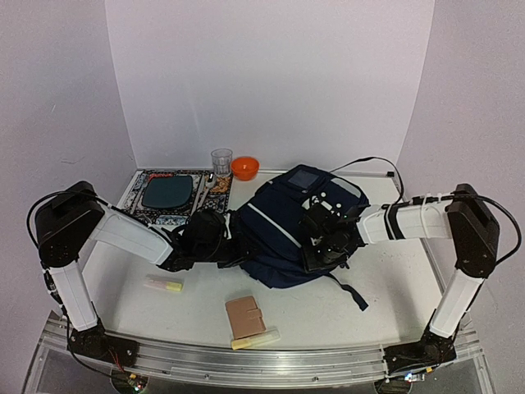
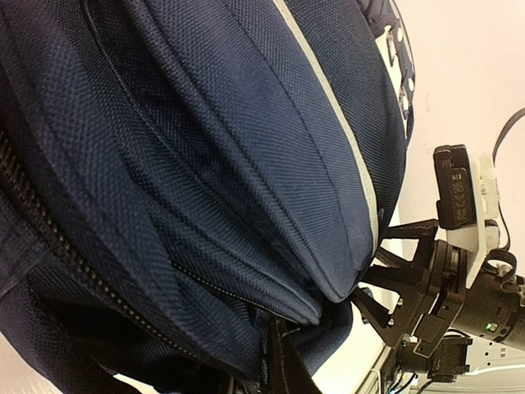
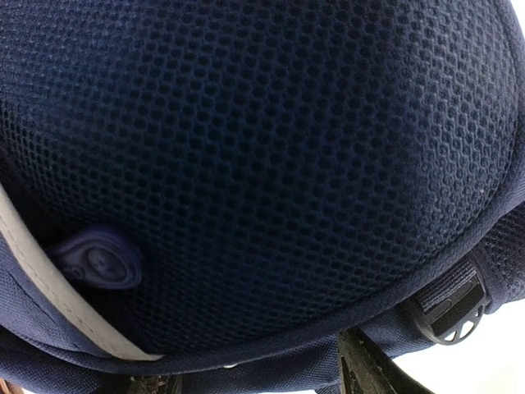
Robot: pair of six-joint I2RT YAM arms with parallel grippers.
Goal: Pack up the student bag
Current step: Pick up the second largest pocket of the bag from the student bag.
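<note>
The student bag, navy with a thin white stripe, lies in the middle of the table between both arms. My left gripper presses into its left side. In the left wrist view one dark finger is buried in folds of bag fabric below a zip, pinching the cloth. My right gripper is at the bag's right side. Its black fingers stand spread apart by the bag's edge. In the right wrist view the bag's mesh panel fills the frame, with one finger under the hem.
A patterned tray with a dark plate, a clear glass and an orange bowl stand at the back left. Near the front lie a pink-yellow marker, a brown wallet and a yellow marker.
</note>
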